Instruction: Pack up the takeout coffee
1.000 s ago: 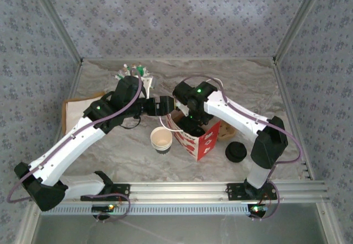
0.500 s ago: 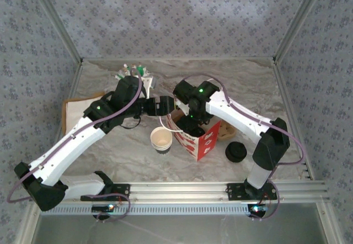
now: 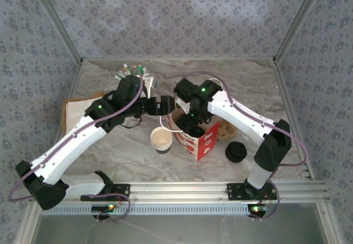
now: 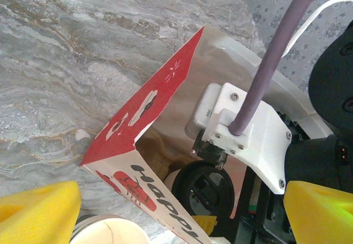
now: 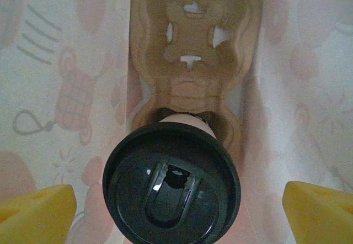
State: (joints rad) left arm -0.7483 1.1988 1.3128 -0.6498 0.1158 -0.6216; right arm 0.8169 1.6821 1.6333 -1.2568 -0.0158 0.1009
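Observation:
The takeout coffee (image 5: 172, 183), a white cup under a round black lid, stands in a slot of a brown cardboard carrier (image 5: 190, 62) at the bottom of the red and white paper bag (image 3: 198, 142). My right gripper (image 5: 176, 213) reaches down into the bag, open, its yellow pads (image 5: 36, 213) wide on either side of the lid and clear of it. My left gripper (image 4: 179, 213) is open at the bag's mouth, nothing between its spread pads. From that side the black lid (image 4: 205, 191) is seen under the right wrist.
A lidless stack of white paper cups (image 3: 161, 139) stands just left of the bag. A loose black lid lies to its right, with a brown piece (image 3: 227, 131) behind it. Brown paper (image 3: 74, 109) lies at far left, and stir sticks (image 3: 138, 70) at the back.
The right arm's elbow has drifted a little to the right while its gripper stays in the bag. The left arm, bag and cups have not moved.

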